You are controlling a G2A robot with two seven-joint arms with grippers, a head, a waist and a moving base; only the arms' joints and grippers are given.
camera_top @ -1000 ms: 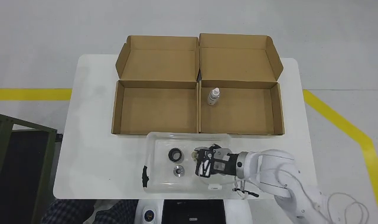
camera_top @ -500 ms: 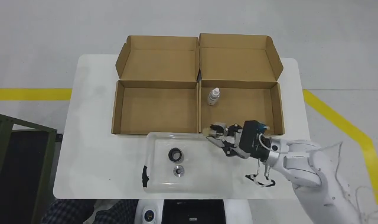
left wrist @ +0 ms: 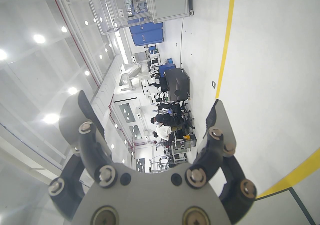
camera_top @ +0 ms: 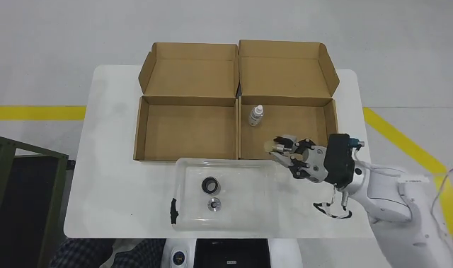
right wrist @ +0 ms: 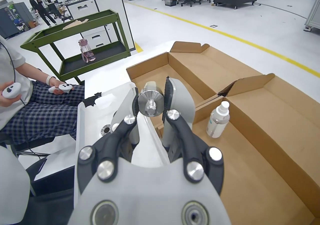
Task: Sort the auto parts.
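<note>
— Placement is the matter in hand: how is the held piece best set down?

— Nothing is asked of the left gripper, whose jaws are spread wide with nothing between them. At the near edge of the table the clear plastic tray is found. Just past its far wall the right gripper is held over the near wall of the right cardboard box. Its jaws are closed to a narrow gap on a stepped part, pinched across the wide flange. The part would best be carried further over the box floor, lowered close to the cardboard and only then let go, since a round piece can be expected to roll. The spray bottle should be given room.

— And what is being handled?

— The tray is thin, transparent and round-cornered; a black ring and a bright metal bushing can be seen lying in it. The held part has a base of turned, polished metal with a short stub, joined to a yellowish, translucent rounded body, likely slippery against the ribbed black pads. That box and the left cardboard box are of brown corrugated board, lids folded back toward the far edge. The bottle, translucent plastic with a white cap, is stood upright by the wall shared with the left box.
</note>
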